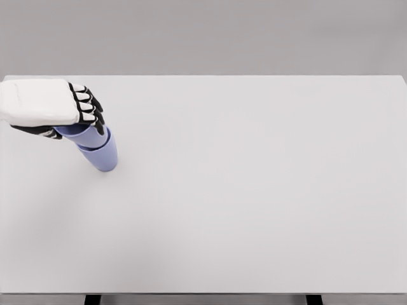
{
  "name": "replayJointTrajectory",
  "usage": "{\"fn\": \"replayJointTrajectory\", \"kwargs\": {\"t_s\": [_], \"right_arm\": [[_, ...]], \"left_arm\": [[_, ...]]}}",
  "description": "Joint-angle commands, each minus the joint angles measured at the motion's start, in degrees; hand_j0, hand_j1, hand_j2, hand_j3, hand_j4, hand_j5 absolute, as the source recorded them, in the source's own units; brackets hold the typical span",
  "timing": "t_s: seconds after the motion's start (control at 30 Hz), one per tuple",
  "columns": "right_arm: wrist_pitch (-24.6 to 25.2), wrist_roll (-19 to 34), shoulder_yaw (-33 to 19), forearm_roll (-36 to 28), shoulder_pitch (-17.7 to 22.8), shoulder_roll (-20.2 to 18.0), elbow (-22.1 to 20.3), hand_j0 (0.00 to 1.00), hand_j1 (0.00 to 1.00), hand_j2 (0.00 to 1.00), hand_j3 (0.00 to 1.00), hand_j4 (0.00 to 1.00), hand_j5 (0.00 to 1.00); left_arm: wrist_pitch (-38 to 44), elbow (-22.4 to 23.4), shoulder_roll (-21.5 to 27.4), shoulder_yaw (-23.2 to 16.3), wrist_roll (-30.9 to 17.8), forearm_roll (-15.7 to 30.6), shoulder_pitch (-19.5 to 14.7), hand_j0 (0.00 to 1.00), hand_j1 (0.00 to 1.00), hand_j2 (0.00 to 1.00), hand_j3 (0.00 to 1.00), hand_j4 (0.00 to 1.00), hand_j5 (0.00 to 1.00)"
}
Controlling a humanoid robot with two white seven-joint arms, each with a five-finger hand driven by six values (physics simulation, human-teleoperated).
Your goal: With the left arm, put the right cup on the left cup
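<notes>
Two blue cups occupy the left part of the smooth white tabletop [254,190]. Nearest stands the lower cup [102,155], a tapered, plain-walled shape. Nested into its mouth sits the upper cup [86,135], tilted slightly. Behind and over it, the left hand [54,108] has fingers curled around the upper cup's rim area. Judged light, rigid and somewhat slick, it is best held around the upper wall.

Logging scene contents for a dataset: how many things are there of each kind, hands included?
Blue cups: 2, upper cup nested in the lower cup
Robot hands: 1, the left hand, fingers around the upper cup
Tables: 1, the white table
Total: 4
</notes>
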Motion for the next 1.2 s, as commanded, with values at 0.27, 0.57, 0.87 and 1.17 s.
{"fn": "replayJointTrajectory", "kwargs": {"t_s": [0.27,0.57,0.87,1.17], "right_arm": [[-0.01,0.01,0.00,0.00,0.00,0.00,0.00,1.00,1.00,1.00,1.00,1.00,1.00],[-0.01,0.01,0.00,0.00,0.00,0.00,0.00,1.00,1.00,1.00,1.00,1.00,1.00],[-0.01,0.01,0.00,0.00,0.00,0.00,0.00,1.00,1.00,1.00,1.00,1.00,1.00],[-0.01,0.01,0.00,0.00,0.00,0.00,0.00,1.00,1.00,1.00,1.00,1.00,1.00]], "left_arm": [[0.08,1.29,-0.73,0.13,0.03,-0.27,0.44,0.68,0.68,0.68,0.68,0.68,0.68],[0.08,1.47,-0.81,0.21,0.03,-0.27,0.70,0.68,0.68,0.68,0.68,0.68,0.68],[0.08,1.47,-1.43,0.13,0.03,-0.27,0.79,0.69,0.69,0.69,0.69,0.69,0.69],[0.08,1.56,-1.43,0.13,0.03,-0.44,0.88,0.71,0.71,0.71,0.71,0.71,0.71]]}}
